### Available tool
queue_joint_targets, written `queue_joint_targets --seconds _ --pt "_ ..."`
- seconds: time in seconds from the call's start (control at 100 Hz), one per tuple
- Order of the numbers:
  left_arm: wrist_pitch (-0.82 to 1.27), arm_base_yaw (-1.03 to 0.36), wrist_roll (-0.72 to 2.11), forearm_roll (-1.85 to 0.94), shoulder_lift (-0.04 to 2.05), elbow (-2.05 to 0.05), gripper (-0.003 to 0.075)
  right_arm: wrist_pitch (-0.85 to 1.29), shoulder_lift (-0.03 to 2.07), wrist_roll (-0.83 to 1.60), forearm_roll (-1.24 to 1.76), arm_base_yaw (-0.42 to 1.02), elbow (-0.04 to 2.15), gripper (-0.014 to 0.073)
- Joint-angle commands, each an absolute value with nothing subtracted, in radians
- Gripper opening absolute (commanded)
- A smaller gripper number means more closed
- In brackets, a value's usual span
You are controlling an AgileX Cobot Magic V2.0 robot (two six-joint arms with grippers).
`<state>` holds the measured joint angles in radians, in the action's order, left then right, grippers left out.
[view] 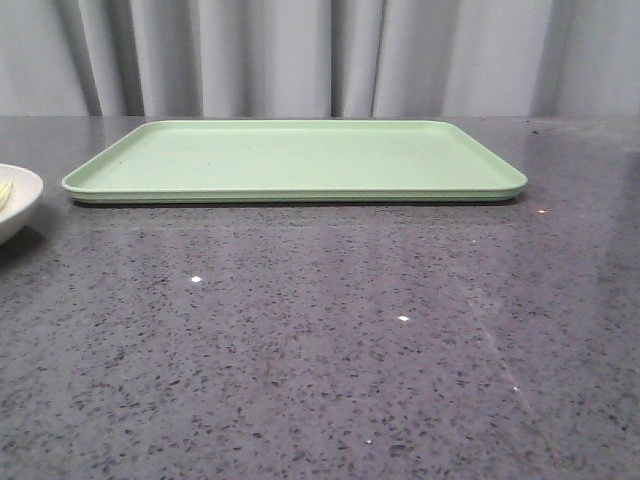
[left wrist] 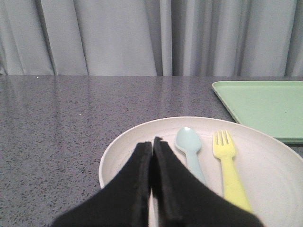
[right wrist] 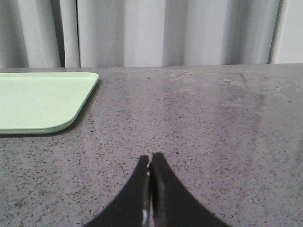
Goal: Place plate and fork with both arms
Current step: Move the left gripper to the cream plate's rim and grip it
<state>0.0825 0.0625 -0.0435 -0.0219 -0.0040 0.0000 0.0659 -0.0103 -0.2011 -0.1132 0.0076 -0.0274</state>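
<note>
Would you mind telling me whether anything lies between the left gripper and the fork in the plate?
Nothing visible does. The left gripper, jaws shut, hangs over the plate. The fork lies open in it, with only a spoon beside it, nearer the gripper and apart from the fork.

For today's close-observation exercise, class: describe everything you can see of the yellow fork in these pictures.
The fork is small, pale yellow, and looks like matte plastic. It has short tines on a broad head that narrows into a flat handle. It lies flat inside the cream-white plate, tines pointing toward the curtain, alongside a pale blue spoon without touching it. The end of its handle is hidden behind the left claw, which is shut and holds nothing. In the front view only a yellow sliver shows at the picture's left edge.
</note>
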Motion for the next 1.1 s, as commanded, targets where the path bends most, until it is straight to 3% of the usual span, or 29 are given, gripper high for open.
queue_joint_targets --seconds 0.0,0.28,0.64,0.97,1.09 --pt "0.0 0.063 -0.048 -0.038 -0.033 -0.006 -0.002 -0.043 -0.034 -0.198 -0.123 0.008 -0.019 -0.0055" --pt "0.219 0.063 -0.048 -0.066 0.07 -0.266 -0.0021 0.113 0.005 -0.198 -0.125 0.008 0.143 -0.0059" --pt "0.386 0.063 -0.048 -0.066 0.325 -0.504 -0.002 0.392 0.255 -0.198 -0.125 0.008 0.46 -0.0059" --pt "0.402 0.063 -0.048 -0.066 0.493 -0.6 -0.002 0.482 0.463 -0.198 -0.124 0.008 0.594 -0.0053" --pt "0.387 0.063 -0.048 -0.064 0.521 -0.614 -0.0003 0.505 0.505 -0.198 -0.124 0.008 0.612 0.0009"
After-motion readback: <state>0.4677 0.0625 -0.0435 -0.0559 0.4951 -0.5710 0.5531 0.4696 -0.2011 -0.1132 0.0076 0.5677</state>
